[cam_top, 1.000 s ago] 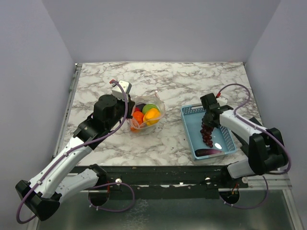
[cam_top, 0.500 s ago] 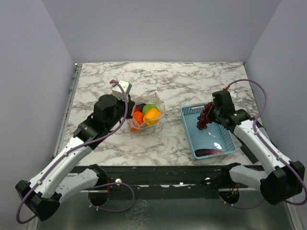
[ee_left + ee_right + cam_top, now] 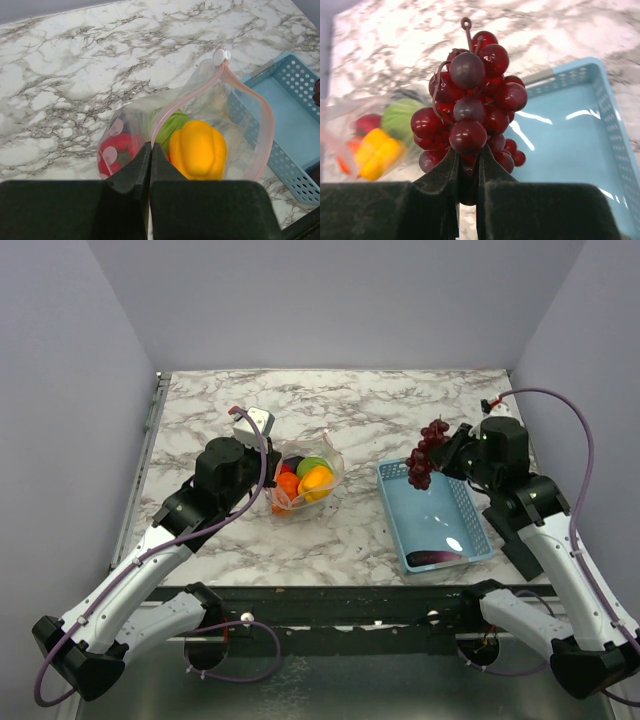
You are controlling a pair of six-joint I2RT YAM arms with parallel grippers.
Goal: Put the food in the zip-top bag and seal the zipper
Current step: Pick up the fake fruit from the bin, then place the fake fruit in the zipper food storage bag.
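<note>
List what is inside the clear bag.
The bag holds a yellow pepper, a green piece, a red piece and an orange one. Anything beneath them is covered.

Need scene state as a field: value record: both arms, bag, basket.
left gripper: shut on mouth edge of clear zip-top plastic bag
right gripper: shut on dark red toy grape bunch, airborne near light-blue perforated plastic basket
bag contents: yellow toy pepper, green piece, red piece, orange piece
pink zipper strip: open
basket: purple toy eggplant at near end
</note>
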